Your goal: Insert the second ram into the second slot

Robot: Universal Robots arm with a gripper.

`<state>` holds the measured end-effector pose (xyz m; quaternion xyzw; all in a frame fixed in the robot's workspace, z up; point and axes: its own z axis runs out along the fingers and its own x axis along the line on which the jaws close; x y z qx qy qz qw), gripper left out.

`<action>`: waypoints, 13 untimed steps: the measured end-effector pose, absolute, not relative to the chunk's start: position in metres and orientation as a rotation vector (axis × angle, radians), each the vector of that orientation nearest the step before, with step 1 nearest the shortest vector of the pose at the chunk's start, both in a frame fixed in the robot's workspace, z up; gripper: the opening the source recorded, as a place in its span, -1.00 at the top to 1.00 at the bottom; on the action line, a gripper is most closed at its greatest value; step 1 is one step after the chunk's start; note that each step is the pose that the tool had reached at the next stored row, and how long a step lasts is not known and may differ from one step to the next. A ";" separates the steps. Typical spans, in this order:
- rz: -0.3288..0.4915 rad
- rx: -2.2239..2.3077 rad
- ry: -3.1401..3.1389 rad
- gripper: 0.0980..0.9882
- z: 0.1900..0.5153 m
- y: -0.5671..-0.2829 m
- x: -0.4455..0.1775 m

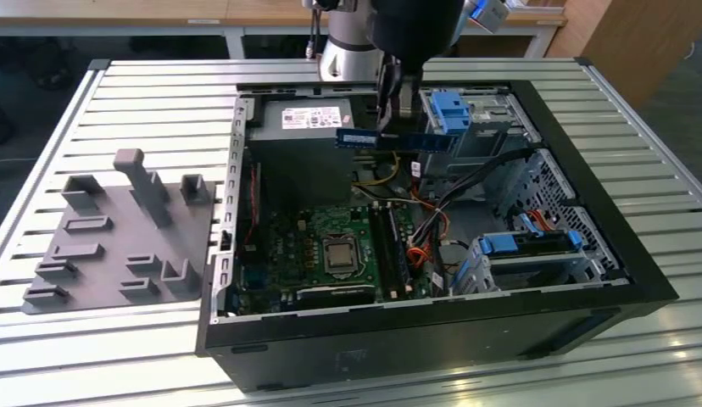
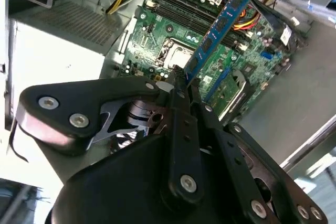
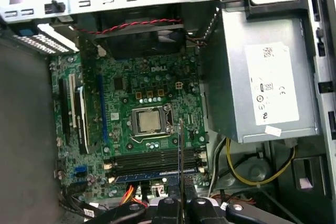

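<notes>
The second ram (image 1: 357, 136) is up in the air, lying level above the open computer case (image 1: 622, 254) and well clear of the motherboard (image 1: 328, 254) down inside. The gripper (image 1: 394, 129) has it pinched, jaws closed flat on the two faces of the strip near its middle, with blue board poking out on either side in the exterior view. In the second wrist view the strip (image 2: 223, 22) runs out past the black fingertips (image 2: 179, 90), dark chips on show. In the first wrist view it's edge-on, a thin line (image 3: 179, 150) rising from the gripper (image 3: 179, 200) and crossing the long memory slots (image 3: 152, 158). A grey fixture plate (image 1: 114, 229) sits outside the case on the exterior view's left.
</notes>
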<state>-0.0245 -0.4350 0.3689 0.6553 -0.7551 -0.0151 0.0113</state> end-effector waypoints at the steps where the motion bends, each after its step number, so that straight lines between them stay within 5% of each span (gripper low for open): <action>1: -0.047 2.024 -2.372 0.90 0.369 -0.435 -0.024; 13: -0.039 1.775 -2.560 0.90 0.365 -0.435 -0.025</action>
